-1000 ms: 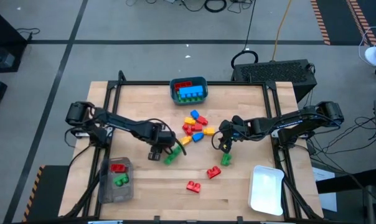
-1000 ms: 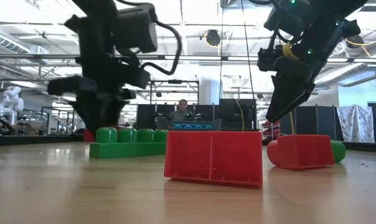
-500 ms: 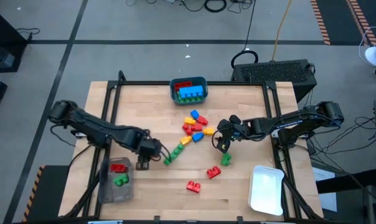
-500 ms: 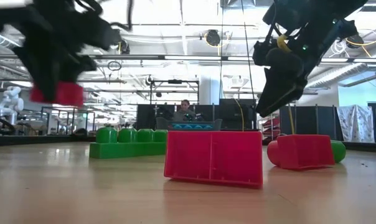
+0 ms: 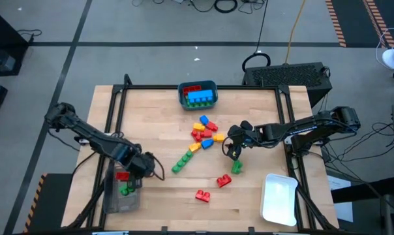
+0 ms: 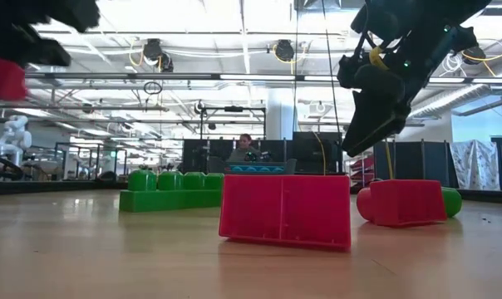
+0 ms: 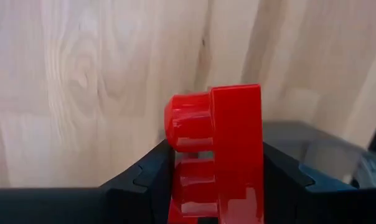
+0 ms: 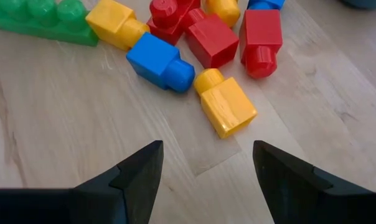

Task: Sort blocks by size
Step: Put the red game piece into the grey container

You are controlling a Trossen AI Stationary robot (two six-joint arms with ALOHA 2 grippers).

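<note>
Left hand is clamping a small red block over the clear bin lower left, likely to drop it; right hand, fingers apart, is hovering beside the central block pile.

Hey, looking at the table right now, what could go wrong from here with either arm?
1. The left gripper holds a red block near the clear bin; the grip looks off-centre, so the block might slip or land outside.
2. The right gripper hangs open by a tight pile; the yellow block and blue block lie so close that closing may nudge both.
</note>
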